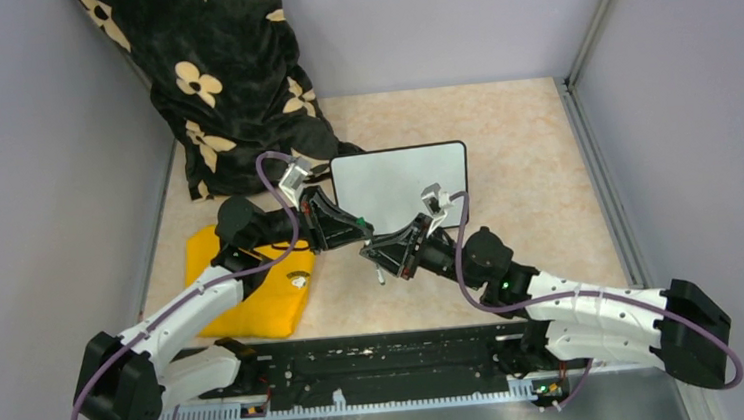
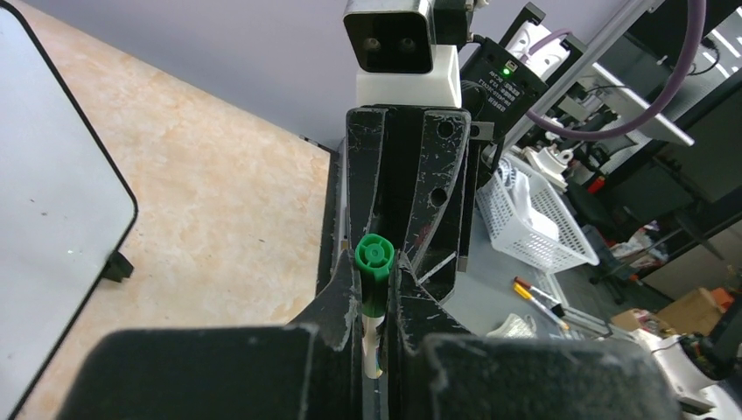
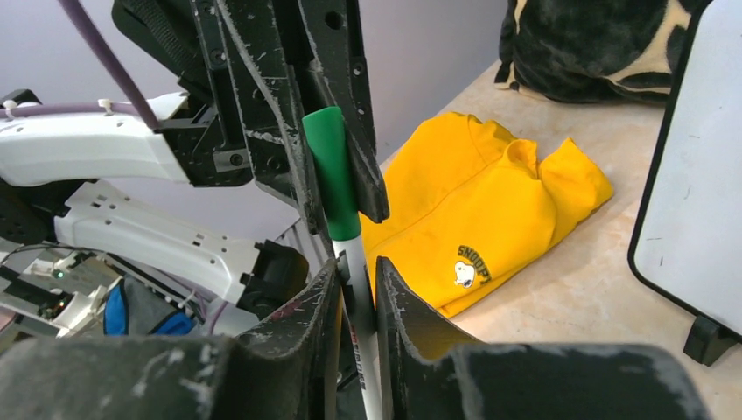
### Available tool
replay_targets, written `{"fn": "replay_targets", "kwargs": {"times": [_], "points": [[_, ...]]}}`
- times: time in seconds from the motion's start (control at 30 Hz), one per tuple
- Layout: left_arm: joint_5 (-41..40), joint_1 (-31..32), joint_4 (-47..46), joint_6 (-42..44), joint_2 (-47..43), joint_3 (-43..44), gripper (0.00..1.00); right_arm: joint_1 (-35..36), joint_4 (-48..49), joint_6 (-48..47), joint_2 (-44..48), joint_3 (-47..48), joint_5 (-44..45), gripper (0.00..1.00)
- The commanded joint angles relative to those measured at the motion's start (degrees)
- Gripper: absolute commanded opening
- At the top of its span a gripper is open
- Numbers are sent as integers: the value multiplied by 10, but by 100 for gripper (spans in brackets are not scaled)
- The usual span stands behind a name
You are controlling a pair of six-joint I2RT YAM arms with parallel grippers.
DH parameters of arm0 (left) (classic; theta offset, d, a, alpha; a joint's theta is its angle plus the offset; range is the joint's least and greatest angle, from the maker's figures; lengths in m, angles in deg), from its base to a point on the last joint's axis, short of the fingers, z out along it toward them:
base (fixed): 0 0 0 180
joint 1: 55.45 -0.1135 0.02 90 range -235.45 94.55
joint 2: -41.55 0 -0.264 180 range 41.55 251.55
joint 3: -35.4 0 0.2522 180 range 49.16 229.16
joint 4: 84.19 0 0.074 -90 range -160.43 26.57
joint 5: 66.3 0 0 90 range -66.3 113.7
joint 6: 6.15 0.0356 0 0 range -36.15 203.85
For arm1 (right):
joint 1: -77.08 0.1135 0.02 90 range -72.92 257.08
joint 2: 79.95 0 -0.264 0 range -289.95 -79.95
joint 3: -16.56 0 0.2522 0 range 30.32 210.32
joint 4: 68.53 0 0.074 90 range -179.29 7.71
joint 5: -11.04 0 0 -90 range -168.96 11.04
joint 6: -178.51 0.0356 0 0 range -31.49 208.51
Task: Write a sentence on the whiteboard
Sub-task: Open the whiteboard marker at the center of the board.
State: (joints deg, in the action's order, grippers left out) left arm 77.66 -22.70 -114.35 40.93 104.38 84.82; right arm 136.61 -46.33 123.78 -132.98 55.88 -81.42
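Observation:
The whiteboard (image 1: 401,183) stands at mid-table; its face is blank and no green sentence shows on it. Its edge also shows in the left wrist view (image 2: 52,175) and the right wrist view (image 3: 700,175). A marker with a white barrel (image 3: 359,262) and a green cap (image 3: 331,166) is held between both grippers just in front of the board. My left gripper (image 1: 354,226) (image 2: 376,262) is shut on the green cap (image 2: 374,254). My right gripper (image 1: 380,255) (image 3: 357,271) is shut on the white barrel. The cap is seated on the barrel.
A yellow Snoopy garment (image 1: 253,280) (image 3: 490,210) lies at the left front. A black cloth with cream flowers (image 1: 227,71) is heaped at the back left, next to the board's left edge. Grey walls enclose the table on three sides.

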Motion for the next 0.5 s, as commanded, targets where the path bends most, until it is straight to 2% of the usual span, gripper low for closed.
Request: {"fn": "replay_targets", "kwargs": {"times": [0.0,0.07,0.1,0.47], "points": [[17,4,-30,-9,-11,-7,0,4,22,-4,1,13,-10,12],[7,3,-30,-9,-15,-10,0,4,4,-12,5,10,-15,2],[-1,3,-31,-7,-18,-12,0,4,-7,-16,9,7,-17,0],[-82,-6,-15,-24,-39,7,0,4,-75,-2,69,-38,-25,0]]}}
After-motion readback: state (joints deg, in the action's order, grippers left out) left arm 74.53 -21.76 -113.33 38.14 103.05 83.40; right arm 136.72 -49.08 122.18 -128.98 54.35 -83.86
